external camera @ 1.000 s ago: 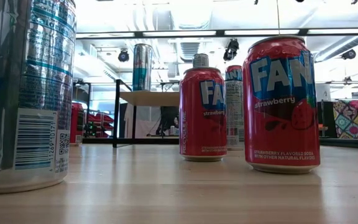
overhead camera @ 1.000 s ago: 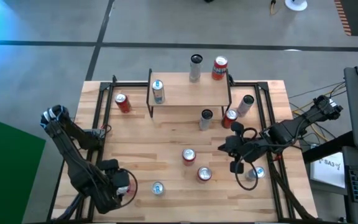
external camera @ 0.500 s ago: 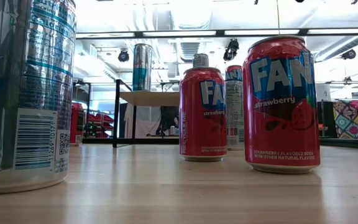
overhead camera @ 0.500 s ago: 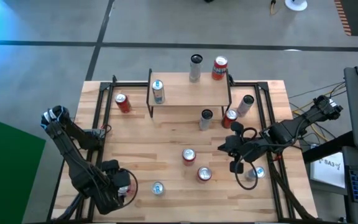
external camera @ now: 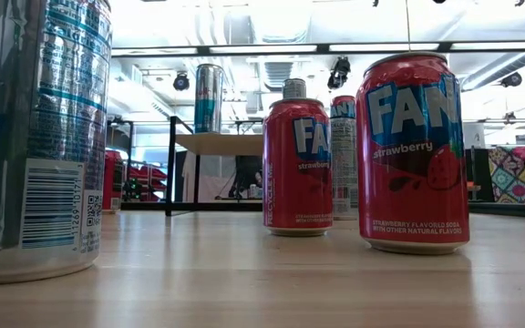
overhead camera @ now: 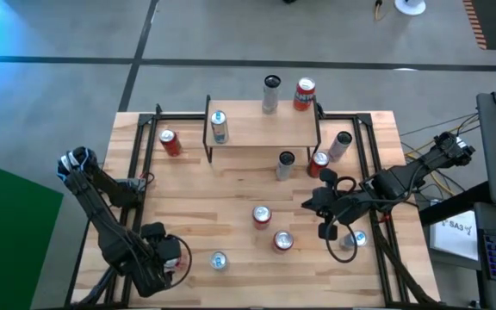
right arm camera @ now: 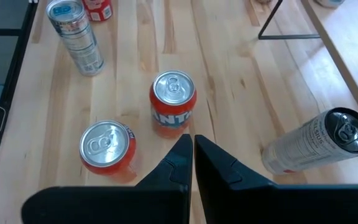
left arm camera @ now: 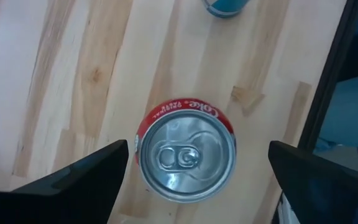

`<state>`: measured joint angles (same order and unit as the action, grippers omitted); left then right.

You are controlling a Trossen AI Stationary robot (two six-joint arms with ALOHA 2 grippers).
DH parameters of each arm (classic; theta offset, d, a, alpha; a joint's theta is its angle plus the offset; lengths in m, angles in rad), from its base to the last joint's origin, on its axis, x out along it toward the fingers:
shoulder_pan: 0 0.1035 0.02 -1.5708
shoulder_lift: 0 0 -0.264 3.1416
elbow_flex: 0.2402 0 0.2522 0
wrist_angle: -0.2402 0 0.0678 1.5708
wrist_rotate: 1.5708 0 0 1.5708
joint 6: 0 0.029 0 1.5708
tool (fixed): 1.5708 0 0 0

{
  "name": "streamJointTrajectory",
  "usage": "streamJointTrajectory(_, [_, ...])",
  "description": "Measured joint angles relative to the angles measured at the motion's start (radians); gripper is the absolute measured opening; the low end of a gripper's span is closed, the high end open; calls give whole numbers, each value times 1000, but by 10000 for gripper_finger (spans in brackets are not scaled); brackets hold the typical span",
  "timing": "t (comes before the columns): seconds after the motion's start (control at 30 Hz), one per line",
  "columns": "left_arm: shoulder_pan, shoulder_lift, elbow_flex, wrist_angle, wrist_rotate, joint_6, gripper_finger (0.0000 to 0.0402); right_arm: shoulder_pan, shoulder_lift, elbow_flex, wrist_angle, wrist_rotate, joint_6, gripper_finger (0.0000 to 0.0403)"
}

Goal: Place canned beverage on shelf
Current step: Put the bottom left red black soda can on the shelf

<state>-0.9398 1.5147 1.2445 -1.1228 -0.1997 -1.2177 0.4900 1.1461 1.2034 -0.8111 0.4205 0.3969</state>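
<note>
Left gripper [left arm camera: 191, 165] fingers were held apart astride the upright Coke can [left arm camera: 186, 155], lower centre frame. Rigid, slick, dentable: mid-wall grip judged best. Right gripper [right arm camera: 193, 155] fingers were together.

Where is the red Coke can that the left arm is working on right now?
In the left wrist view the Coke can stands upright on the table, directly below the left gripper, between its open jaws. In the high view that gripper is at the table's near-left corner.
</note>
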Motion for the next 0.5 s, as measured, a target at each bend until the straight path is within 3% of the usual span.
streamJointTrajectory(0.5, [-1, -12, -111, 128, -11, 8, 373, 0, 0, 0, 10, 0, 3, 9])
